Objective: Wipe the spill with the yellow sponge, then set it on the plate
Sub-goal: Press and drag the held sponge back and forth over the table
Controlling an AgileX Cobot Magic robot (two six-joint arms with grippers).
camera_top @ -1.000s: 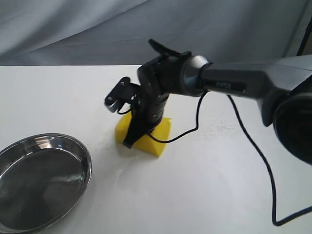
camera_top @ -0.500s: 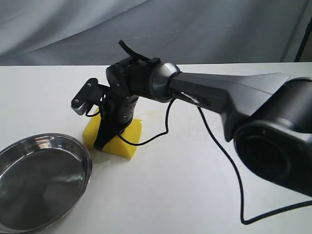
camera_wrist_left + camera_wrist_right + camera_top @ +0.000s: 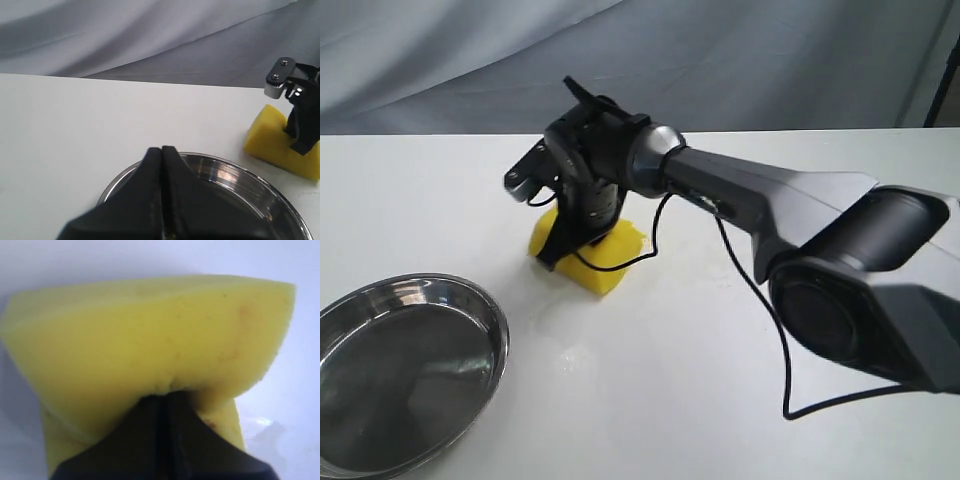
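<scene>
Near the middle of the tabletop, the right gripper pinches the yellow sponge. Its jaws are shut into the foam, which bulges around them in the right wrist view. The sponge's underside, pressed to the tabletop, is hidden. The spill cannot be made out on the white surface. The plate is cut off at the lower left corner, apart from the sponge. The left gripper, jaws closed on nothing, shows only in its own wrist view, in front of the plate. Half a second ago the sponge sat nearer the plate; it has since slid back away.
</scene>
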